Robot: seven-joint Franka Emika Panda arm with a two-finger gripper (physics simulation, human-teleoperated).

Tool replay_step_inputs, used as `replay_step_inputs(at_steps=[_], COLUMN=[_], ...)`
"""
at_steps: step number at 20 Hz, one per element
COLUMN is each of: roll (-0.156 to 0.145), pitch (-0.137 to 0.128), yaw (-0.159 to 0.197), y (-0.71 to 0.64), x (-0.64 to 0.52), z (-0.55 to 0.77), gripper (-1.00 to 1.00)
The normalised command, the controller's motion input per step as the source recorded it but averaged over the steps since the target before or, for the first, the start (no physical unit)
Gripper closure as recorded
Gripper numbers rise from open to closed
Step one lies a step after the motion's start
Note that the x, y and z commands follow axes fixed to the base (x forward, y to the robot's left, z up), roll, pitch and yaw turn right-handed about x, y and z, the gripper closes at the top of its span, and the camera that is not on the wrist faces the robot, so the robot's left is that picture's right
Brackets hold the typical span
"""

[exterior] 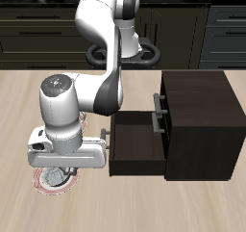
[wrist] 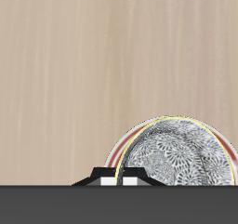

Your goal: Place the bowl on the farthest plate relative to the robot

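Wood table (exterior: 207, 202), bowl (wrist: 181, 153) on plate (wrist: 125, 146) clear only from wrist

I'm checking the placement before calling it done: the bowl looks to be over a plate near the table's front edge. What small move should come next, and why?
Probably open the fingers and lift straight up. In the wrist view the speckled bowl sits inside the red-rimmed plate, and the gripper is at the bowl's rim. In the exterior view that plate lies nearest the table's front edge. Whether the bowl rests fully on the plate cannot be told.
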Motion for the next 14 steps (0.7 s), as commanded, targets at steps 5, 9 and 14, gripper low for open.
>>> replay_step_inputs(at_steps=[5, 9, 14], roll=[-0.069, 0.029, 0.036], pitch=[0.017, -0.014, -0.034], yaw=[-0.003, 0.008, -0.015], y=[-0.06, 0.1, 0.15], x=[-0.01, -0.06, -0.15], z=[-0.09, 0.1, 0.24], gripper=[-1.0, -1.0, -1.0])
